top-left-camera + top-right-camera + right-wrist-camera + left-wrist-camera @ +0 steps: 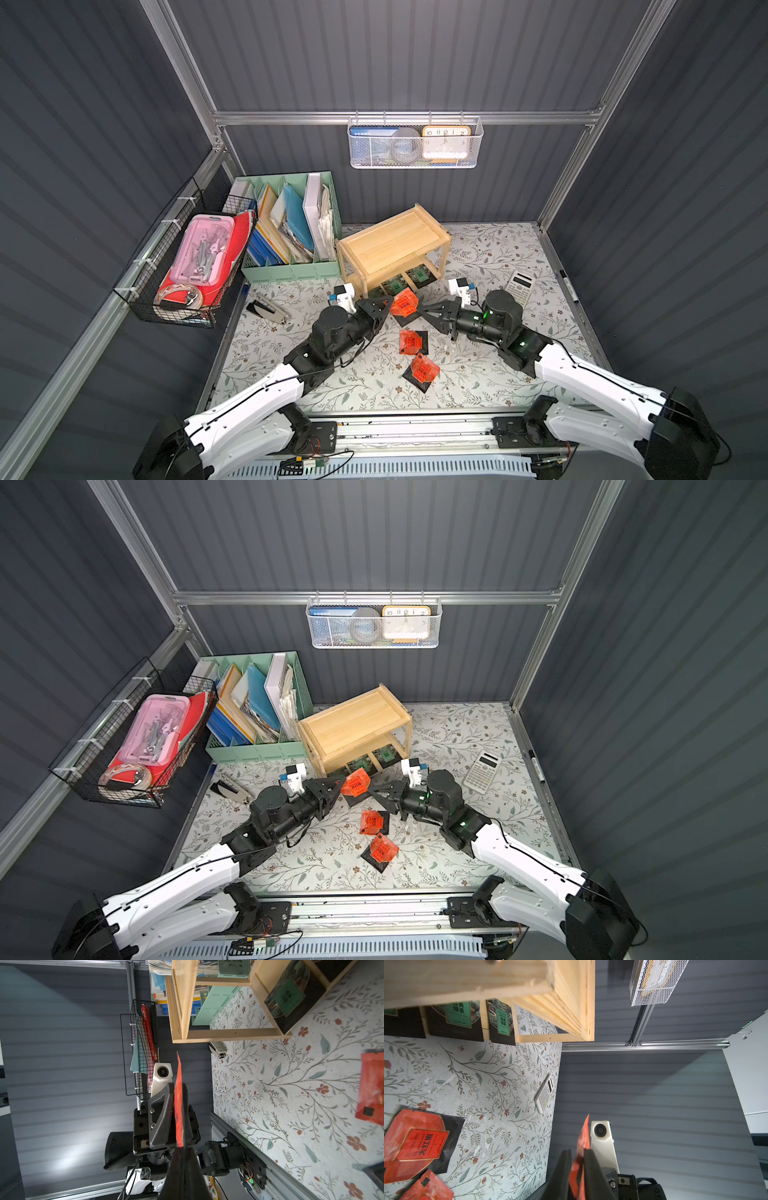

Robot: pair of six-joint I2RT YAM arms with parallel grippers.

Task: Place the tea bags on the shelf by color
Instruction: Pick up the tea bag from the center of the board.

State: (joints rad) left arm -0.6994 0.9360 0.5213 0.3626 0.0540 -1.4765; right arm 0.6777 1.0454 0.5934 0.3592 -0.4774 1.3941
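Right now, mid-frame in both top views, I see the right gripper [422, 309] pinching one orange tea bag [404, 303] and the left gripper still closing on it; the shelf [390, 245] stands just above.

green tea bags [419, 274] half hid under shelf [392, 243] top board; calc [519, 284] keys too small to read

Worktop [457, 854]: floral-patterned. Shelf [353, 725]: light wood, two tiers, set beside a mint-green organizer [257, 704]. Green tea bags [384, 754] lay in a row on its lower board. One raised orange tea bag [355, 782] was pinched by the right end effector, with the left end effector [337, 787] still closing on it from the opposite side, just in front of the shelf. Two further orange tea bags [372, 823] lay flat on the worktop, nearer the arm bases. Calculator [482, 771]: near the right arm.
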